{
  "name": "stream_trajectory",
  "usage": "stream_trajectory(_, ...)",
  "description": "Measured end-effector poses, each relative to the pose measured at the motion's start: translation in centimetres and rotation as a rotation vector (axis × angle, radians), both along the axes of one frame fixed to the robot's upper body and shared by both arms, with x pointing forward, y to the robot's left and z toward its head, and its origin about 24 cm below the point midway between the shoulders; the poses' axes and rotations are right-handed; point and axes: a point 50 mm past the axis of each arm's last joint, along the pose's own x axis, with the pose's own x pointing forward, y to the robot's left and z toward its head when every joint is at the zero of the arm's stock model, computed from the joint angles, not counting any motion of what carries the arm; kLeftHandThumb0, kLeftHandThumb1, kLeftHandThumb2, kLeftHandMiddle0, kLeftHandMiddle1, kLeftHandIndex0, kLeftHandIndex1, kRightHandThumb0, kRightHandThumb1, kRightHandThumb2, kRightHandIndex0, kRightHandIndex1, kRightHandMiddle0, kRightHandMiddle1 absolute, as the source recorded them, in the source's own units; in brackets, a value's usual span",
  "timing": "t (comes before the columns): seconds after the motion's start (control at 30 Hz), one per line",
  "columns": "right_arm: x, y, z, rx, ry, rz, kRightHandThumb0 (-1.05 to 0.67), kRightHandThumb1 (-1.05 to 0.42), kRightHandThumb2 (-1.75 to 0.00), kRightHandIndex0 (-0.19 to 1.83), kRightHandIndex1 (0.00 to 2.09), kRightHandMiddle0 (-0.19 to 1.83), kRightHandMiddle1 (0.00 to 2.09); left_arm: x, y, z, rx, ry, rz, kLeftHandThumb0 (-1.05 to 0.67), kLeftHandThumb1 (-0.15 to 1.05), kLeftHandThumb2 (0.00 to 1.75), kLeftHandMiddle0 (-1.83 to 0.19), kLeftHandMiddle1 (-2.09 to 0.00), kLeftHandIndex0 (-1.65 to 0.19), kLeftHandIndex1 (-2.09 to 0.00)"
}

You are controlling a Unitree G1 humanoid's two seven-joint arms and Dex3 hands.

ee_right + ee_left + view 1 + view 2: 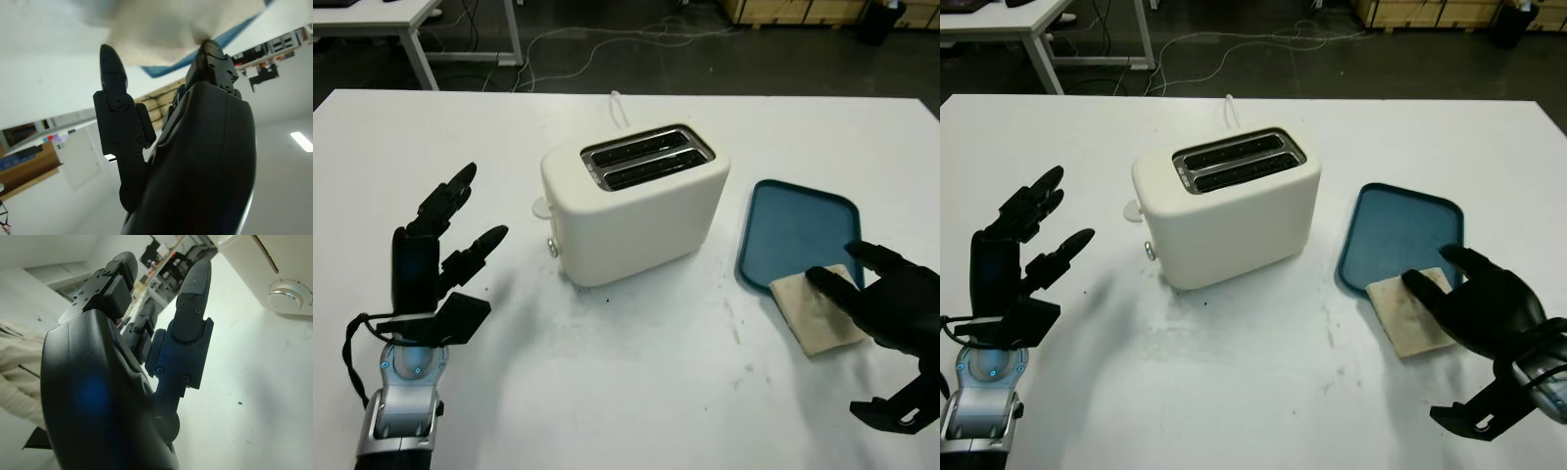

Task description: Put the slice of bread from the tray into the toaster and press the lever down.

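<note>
A cream two-slot toaster (636,201) stands mid-table with both slots empty. Its white lever (540,208) and a dial (288,296) are on the end facing my left hand. The slice of bread (808,313) lies on the near edge of the blue tray (798,220), overhanging onto the table. My right hand (876,304) is over the slice's right side, open, with one fingertip touching its top and the thumb low, off to the side. In the right wrist view the bread (166,24) is just past the fingertips. My left hand (450,230) is open and raised, left of the toaster.
A white cable (619,106) runs from the back of the toaster towards the table's far edge. The table's right edge is to the right of the tray. Beyond the table are a dark floor, cables and another white desk (401,20).
</note>
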Motion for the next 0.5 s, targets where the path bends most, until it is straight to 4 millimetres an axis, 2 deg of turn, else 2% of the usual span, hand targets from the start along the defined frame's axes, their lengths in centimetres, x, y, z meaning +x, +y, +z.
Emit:
stream_trajectory(0.1, 0.3, -0.8, -1.1, 0.020, -0.010, 0.032, -0.08, -0.92, -0.29, 0.00, 0.00, 0.00, 0.00, 0.0, 0.0, 0.0, 0.000, -0.002, 0.000, -0.47, 0.92, 0.04, -0.63, 0.00, -0.54, 0.00)
stream_trajectory(0.13, 0.4, -1.0, -1.4, 0.022, -0.012, 0.048, -0.16, -0.92, -0.19, 0.00, 0.00, 0.00, 0.00, 0.0, 0.0, 0.1, 0.000, -0.003, 0.000, -0.47, 0.92, 0.04, -0.63, 0.00, -0.54, 0.00)
stream_trajectory(0.2, 0.6, -1.6, -1.7, 0.020, -0.006, 0.066, -0.27, -0.92, -0.13, 0.00, 0.00, 0.00, 0.00, 0.0, 0.0, 0.1, 0.000, -0.006, 0.000, -0.47, 0.92, 0.03, -0.63, 0.00, -0.54, 0.00)
stream_trajectory(0.33, 0.8, -2.2, -1.7, 0.024, 0.024, 0.072, -0.24, -0.92, -0.15, 0.00, 0.00, 0.00, 0.00, 0.0, 0.0, 0.1, 0.004, -0.008, 0.006, -0.48, 0.92, 0.04, -0.64, -0.01, -0.55, 0.00)
stream_trajectory(0.5, 0.8, -2.4, -1.4, 0.037, 0.061, 0.060, -0.39, -0.91, -0.06, 0.00, 0.00, 0.00, 0.00, 0.0, 0.0, 0.1, 0.003, -0.009, 0.007, -0.48, 0.92, 0.04, -0.64, 0.00, -0.54, 0.00)
